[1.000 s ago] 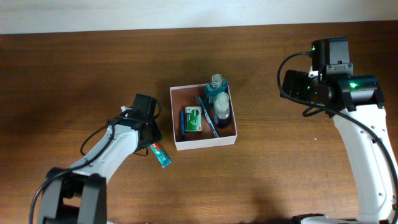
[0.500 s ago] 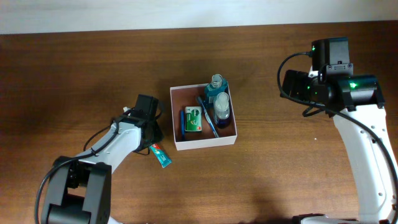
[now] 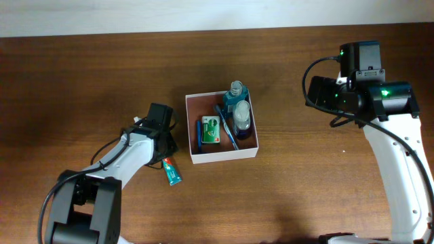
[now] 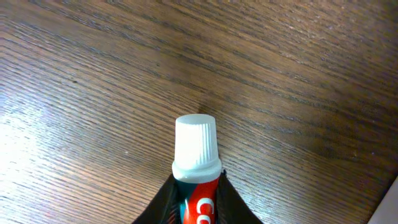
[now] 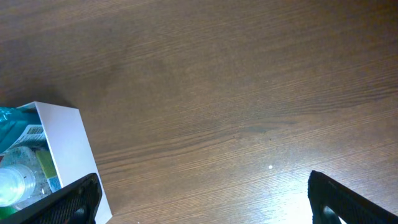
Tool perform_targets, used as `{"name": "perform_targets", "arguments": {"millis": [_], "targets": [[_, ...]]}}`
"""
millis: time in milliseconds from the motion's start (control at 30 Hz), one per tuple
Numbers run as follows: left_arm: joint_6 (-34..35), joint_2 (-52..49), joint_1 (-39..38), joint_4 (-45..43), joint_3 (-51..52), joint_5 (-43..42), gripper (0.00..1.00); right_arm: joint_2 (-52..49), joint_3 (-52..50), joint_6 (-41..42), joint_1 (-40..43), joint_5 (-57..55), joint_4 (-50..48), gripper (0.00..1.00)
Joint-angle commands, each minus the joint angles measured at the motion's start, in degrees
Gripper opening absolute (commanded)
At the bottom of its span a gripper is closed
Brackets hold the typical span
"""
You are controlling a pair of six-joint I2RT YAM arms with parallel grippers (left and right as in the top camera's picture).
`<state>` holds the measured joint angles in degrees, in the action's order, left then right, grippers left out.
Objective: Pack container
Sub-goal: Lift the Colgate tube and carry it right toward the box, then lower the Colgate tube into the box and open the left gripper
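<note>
Down at the left tool (image 4: 198,182), two black fingers (image 4: 154,211) press on both sides of a toothpaste tube (image 4: 200,205). The tool is closed on the tube and grips it. The tube is red and blue-green, with a white cap (image 4: 196,140) that points away from the tool, over the brown wood. I cannot tell if the tube is lifted or lies on the bench (image 3: 81,81).

From above, the tube sits just beside the near left corner of the container (image 3: 222,156), but it does not touch it. The container is a square white box with a red-brown floor. It stands around the middle of the bench. Inside it lie a small green packet (image 3: 211,130), two clear bottles (image 3: 243,116) and some blue things I cannot name.

Over by the right edge of the bench is the right tool (image 5: 202,180). Its fingers stand wide open and hold nothing. Only bare wood is under it. It is well apart from the container, and one white corner of the box shows at the left side of the right wrist view.
</note>
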<state>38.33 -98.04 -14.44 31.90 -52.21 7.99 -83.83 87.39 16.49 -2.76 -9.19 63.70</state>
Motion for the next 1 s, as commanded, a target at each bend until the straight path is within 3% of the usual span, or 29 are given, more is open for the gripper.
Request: {"name": "perform_targets", "arguments": {"millis": [0, 200, 500, 700, 967], "targets": [[-0.9, 2.8, 0.3, 0.3, -1.4, 2.9, 0.15, -0.3, 0.0, 0.2, 0.2, -0.5, 0.0, 0.98], [-2.0, 12.1, 0.2, 0.0, -2.4, 3.0, 0.11, -0.3, 0.0, 0.2, 0.2, -0.5, 0.0, 0.98], [-2.0, 25.0, 0.2, -6.8, -2.4, -3.9, 0.12, -0.3, 0.0, 0.2, 0.2, -0.5, 0.0, 0.98], [-1.9, 26.1, 0.1, -14.8, -2.3, -16.0, 0.12, -0.3, 0.0, 0.2, 0.2, -0.5, 0.0, 0.98], [-2.0, 22.5, -7.0, -20.7, -2.3, -16.2, 0.12, -0.3, 0.0, 0.2, 0.2, -0.5, 0.0, 0.98]]}}
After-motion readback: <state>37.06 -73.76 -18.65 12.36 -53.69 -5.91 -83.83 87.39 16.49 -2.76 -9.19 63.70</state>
